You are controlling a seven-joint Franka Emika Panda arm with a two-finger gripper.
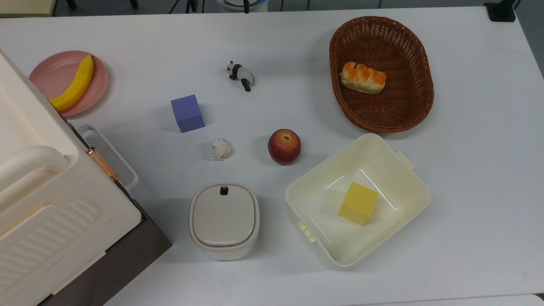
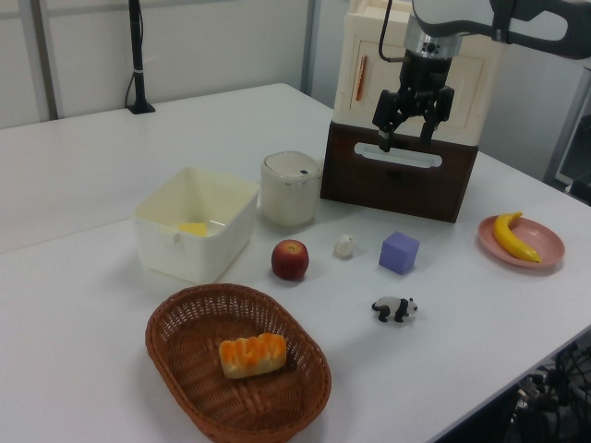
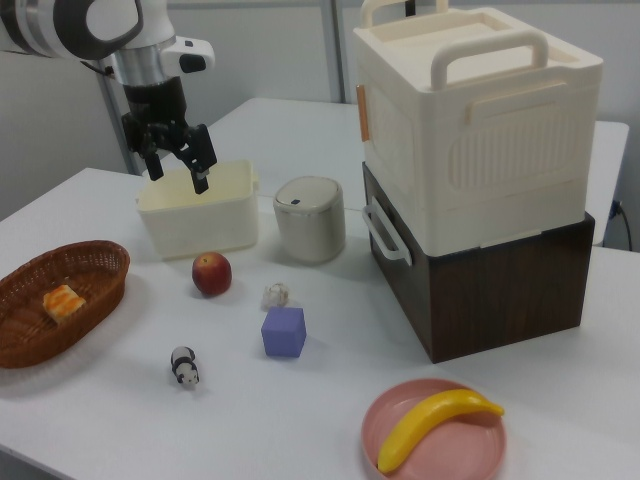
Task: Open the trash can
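Small off-white plastic trash can (image 1: 224, 221), grey-beige lid shut. Gripper (image 2: 411, 118) aloft, fingers spread, empty. Step 1 pending: descend onto tiny black button (image 1: 224, 191).

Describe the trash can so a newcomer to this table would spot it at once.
Start at the big cream ribbed case on its dark base at the top view's left edge. Beside its lower corner stands the trash can, between the case and the open cream tub holding a yellow block. It is the only closed small bin: rounded-square, off-white, with a flat greyish lid and a tiny black button.
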